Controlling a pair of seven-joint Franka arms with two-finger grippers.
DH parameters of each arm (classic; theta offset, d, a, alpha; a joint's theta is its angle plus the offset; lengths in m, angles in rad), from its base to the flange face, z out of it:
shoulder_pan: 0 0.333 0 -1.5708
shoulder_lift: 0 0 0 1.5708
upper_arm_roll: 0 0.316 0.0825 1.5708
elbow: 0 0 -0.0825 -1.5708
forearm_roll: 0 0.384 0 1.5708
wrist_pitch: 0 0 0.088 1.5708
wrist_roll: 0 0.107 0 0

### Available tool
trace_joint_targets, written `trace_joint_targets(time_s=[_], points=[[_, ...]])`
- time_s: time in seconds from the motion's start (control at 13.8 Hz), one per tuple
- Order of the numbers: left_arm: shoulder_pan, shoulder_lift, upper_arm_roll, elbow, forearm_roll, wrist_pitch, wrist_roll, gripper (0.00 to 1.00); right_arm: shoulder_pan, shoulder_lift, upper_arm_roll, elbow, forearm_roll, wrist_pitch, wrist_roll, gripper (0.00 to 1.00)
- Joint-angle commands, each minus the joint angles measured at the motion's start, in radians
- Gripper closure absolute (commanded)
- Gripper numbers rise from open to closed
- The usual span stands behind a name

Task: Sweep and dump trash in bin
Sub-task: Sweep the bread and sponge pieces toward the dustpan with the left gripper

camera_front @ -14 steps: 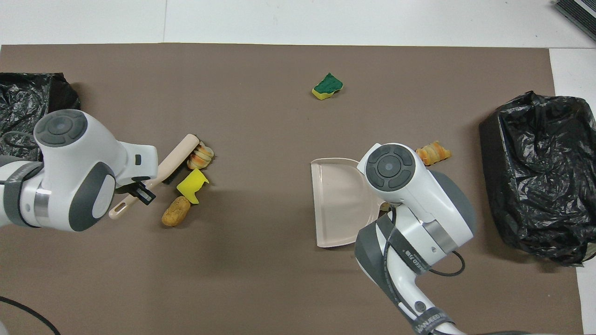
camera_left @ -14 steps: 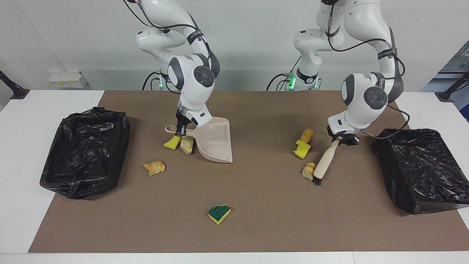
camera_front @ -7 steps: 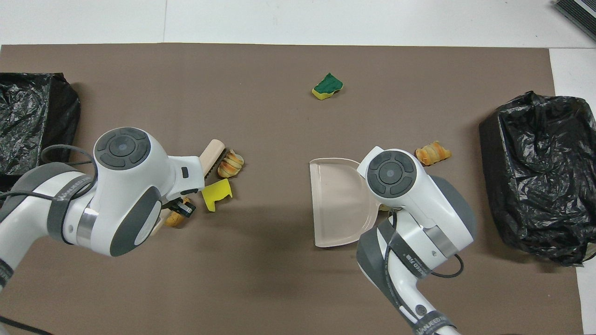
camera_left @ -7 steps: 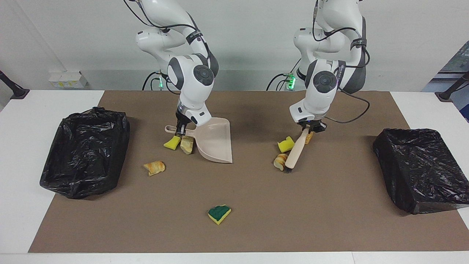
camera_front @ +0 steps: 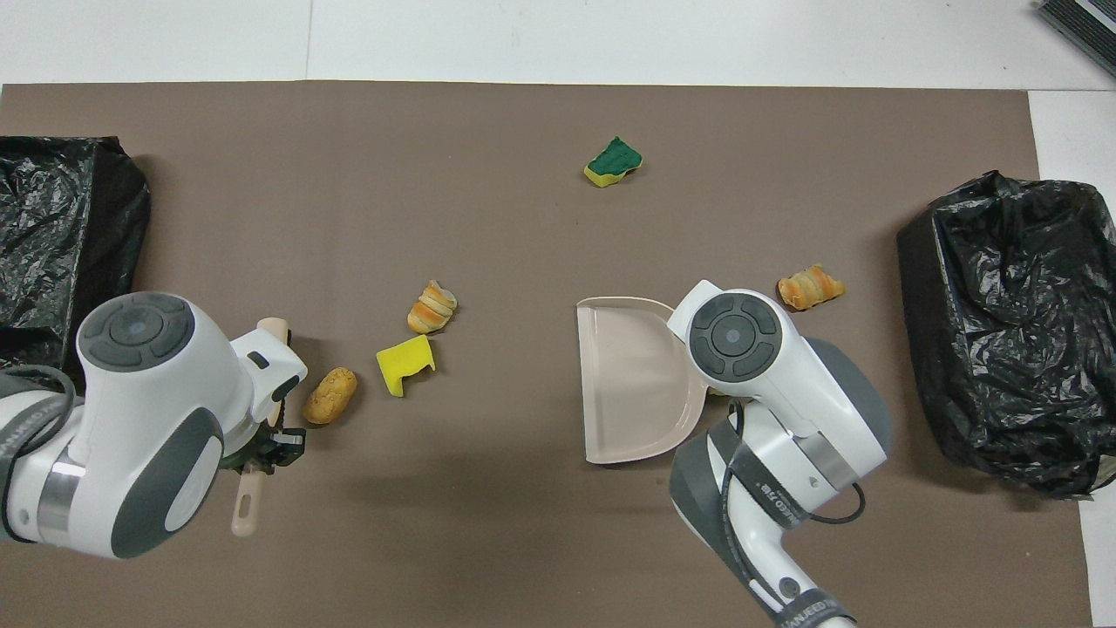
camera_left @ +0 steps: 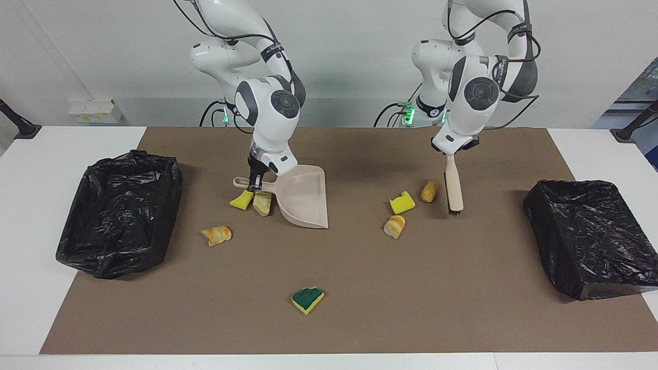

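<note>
White "FRANKA" lettering [camera_front: 804, 605] rings right arm's band.

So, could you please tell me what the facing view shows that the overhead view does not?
Only the facing view shows the yellow sponge chunk and the tan bread piece by the dustpan's handle, plus the right gripper shut on that handle. Only the overhead view shows the brush's handle end sticking out toward the robots from the left gripper. Both show the dustpan, the green-topped sponge piece and both black-lined bins.
</note>
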Motion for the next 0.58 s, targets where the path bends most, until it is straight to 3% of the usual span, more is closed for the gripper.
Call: trace_joint_targets(time_s=[0.0,0.29,0.51], points=[[-0.007,-0.088,-0.007,-0.150,0.014,0.093,-0.232,1.00,-0.004,-0.027,0.008,-0.039,-0.015,0.022,0.019,1.00],[-0.025,-0.022,-0.008,-0.159,-0.098,0.274,-0.400,1.00,-0.003,-0.027,0.008,-0.040,-0.001,0.022,0.019,1.00],[-0.028,0.088,-0.011,-0.129,-0.127,0.447,-0.385,1.00,0.010,-0.027,0.008,-0.040,-0.001,0.021,0.030,1.00]])
